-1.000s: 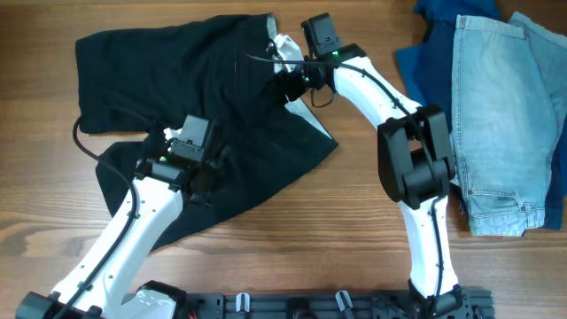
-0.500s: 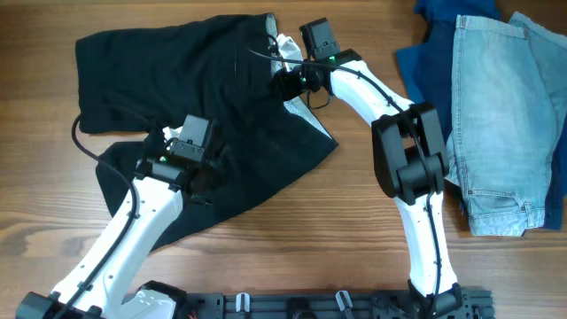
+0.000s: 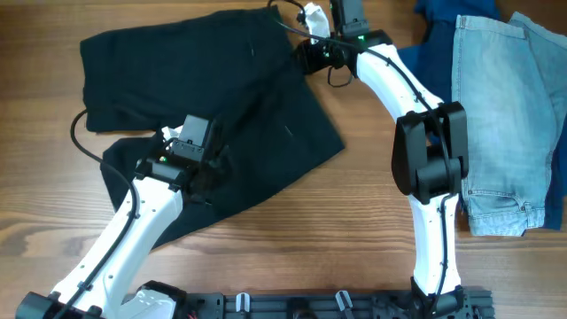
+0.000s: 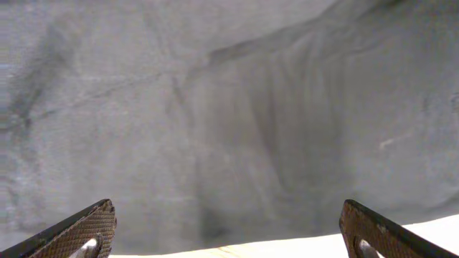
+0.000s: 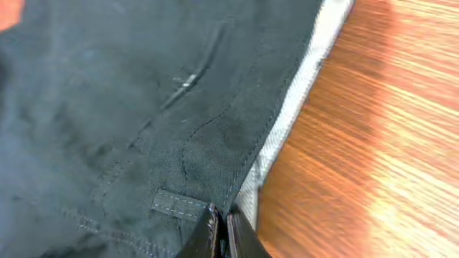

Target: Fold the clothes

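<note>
Black trousers (image 3: 221,97) lie spread across the left half of the wooden table. My right gripper (image 3: 303,51) is at their top right corner, shut on the waistband edge. In the right wrist view its jaws (image 5: 221,222) pinch the black cloth (image 5: 143,107) beside a belt loop (image 5: 179,204) and the pale inner lining (image 5: 301,93). Over the lower part of the trousers my left gripper (image 3: 213,182) is open. In the left wrist view its fingertips (image 4: 229,229) stand wide apart above the grey-looking fabric (image 4: 215,107), holding nothing.
Light blue jeans (image 3: 500,115) lie on a dark blue garment (image 3: 425,62) at the right side of the table. Bare wood (image 3: 354,221) shows between the two piles and along the front edge.
My right gripper shut on the waistband and pulled it up and to the right, drawing the trousers' right side flatter. The left arm has not moved.
</note>
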Action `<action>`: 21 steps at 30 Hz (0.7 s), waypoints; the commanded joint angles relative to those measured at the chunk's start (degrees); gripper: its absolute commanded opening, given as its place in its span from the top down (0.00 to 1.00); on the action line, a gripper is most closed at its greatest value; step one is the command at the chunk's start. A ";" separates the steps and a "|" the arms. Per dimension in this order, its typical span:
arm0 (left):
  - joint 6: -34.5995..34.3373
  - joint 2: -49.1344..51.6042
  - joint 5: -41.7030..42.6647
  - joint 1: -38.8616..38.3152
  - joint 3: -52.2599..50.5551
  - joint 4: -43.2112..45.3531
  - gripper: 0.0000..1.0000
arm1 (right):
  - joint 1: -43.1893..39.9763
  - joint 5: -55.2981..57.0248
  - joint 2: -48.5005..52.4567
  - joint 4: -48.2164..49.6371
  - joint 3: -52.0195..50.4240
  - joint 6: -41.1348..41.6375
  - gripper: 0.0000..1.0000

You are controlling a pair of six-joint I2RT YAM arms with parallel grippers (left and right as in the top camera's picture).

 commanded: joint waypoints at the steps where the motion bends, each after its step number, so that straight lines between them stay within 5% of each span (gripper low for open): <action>1: -0.79 0.09 -1.18 -0.15 0.35 -0.50 0.00 | -0.04 9.79 -0.48 0.15 1.11 0.07 0.96; 2: -0.79 0.09 -1.16 -0.15 0.35 -0.81 0.00 | -0.31 10.60 -0.44 -0.37 1.09 0.04 0.75; 3: -0.79 0.09 -1.16 -0.15 0.35 -0.98 0.00 | -0.52 11.37 -0.44 -0.96 1.09 0.04 0.34; 4: -0.79 0.09 -1.16 -0.15 0.35 -1.05 0.00 | -0.83 12.37 -0.46 -1.92 1.11 0.04 0.17; 6: -0.79 0.09 -1.16 -0.15 0.35 -1.05 0.00 | -1.60 12.85 -0.63 -4.11 1.11 0.17 0.02; 16: -0.74 0.09 -2.91 1.27 0.35 0.00 0.00 | -2.45 13.94 -10.51 -41.53 0.15 5.20 0.01; 21: -0.74 0.09 -2.86 5.14 0.37 0.63 0.00 | -2.21 4.48 -10.49 -40.92 -11.52 1.60 0.16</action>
